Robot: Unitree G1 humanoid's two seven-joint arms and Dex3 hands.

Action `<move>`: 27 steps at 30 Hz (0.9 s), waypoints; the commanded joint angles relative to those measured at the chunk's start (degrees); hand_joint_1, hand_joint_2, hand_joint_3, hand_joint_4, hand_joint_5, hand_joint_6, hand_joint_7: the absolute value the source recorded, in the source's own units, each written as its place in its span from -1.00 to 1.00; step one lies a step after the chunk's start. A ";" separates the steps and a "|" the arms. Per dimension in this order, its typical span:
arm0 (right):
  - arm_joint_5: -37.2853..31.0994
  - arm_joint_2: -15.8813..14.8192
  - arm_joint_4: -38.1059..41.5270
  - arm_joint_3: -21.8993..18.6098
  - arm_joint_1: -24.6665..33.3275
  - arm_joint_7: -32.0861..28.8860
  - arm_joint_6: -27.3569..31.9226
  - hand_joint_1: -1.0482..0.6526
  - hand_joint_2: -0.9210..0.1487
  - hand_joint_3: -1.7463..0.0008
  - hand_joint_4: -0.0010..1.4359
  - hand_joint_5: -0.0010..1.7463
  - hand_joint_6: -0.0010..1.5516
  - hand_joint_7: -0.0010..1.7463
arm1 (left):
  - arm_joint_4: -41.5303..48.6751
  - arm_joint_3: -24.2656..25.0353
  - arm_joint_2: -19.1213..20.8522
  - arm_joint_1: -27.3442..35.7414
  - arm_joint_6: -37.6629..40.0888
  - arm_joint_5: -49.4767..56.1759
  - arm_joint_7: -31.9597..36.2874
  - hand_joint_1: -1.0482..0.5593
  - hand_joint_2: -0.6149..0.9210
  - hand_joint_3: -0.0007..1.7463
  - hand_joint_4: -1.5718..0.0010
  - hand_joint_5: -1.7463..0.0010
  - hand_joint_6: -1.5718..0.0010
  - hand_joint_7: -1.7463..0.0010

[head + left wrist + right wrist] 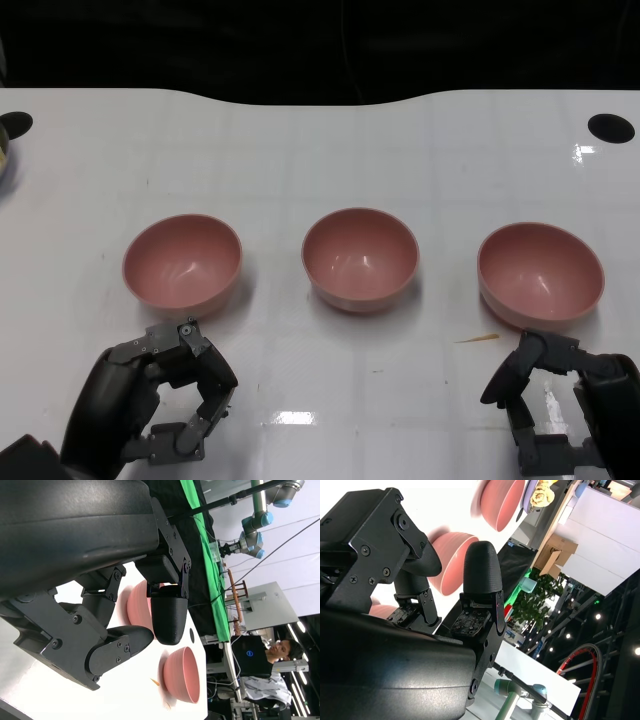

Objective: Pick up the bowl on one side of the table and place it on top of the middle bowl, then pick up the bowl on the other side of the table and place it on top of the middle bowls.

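Three pink bowls stand upright in a row across the white table point(300, 150), well apart from each other: the left bowl point(182, 262), the middle bowl point(360, 258) and the right bowl point(541, 272). Nothing is stacked yet, so both placements remain to be done.

The bowls look like smooth, glossy, rigid shells, probably light plastic or melamine. With rounded walls and a shiny skin they are likely to slip if squeezed from outside alone. The safest hold is probably at the rim, thumb inside and fingers outside. Being alike in size and shape, they should nest easily once one is centred over the middle one.

The left hand point(160, 405) sits just in front of the left bowl, not touching it, fingers curled but parted around empty space, holding nothing. The right hand point(560, 410) sits just in front of the right bowl, likewise with parted fingers and empty.

The head view alone gives the whole layout and the gaps between hands and bowls. The left wrist view looks sideways past its own fingers point(167, 620) and shows the bowls in profile, with a person at a laptop point(250, 655) beyond the table. The right wrist view shows three bowls beyond its fingers point(482, 575), and a plant point(535, 600) in the room behind.
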 commanded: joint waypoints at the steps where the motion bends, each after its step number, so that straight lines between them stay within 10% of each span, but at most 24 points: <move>1: 0.31 -0.56 -0.42 -0.34 0.38 0.14 0.22 0.42 0.31 -0.80 0.16 0.76 0.08 0.50 | -0.15 0.50 0.55 -0.01 -0.09 -0.08 0.42 0.10 0.43 0.18 0.06 -0.84 0.03 -0.47; 16: -0.45 -0.36 -0.53 -0.29 0.47 -0.31 0.03 0.43 0.31 -0.81 0.17 0.76 0.09 0.49 | -0.56 1.14 0.47 0.15 -0.39 -0.80 0.55 0.09 0.45 0.13 0.07 -0.74 0.03 -0.41; 23: -0.22 -0.12 -1.35 -0.15 0.85 -0.17 0.67 0.44 0.31 -0.81 0.17 0.75 0.09 0.49 | -3.03 1.82 0.30 0.93 1.01 2.15 5.02 0.12 0.50 0.02 0.11 -0.24 -0.03 0.35; 27: 0.13 -0.02 -1.64 0.07 1.05 0.07 0.84 0.44 0.32 -0.82 0.16 0.76 0.09 0.49 | -5.82 1.81 1.38 1.68 2.14 7.78 9.18 0.06 0.76 -0.47 0.14 0.20 0.00 0.90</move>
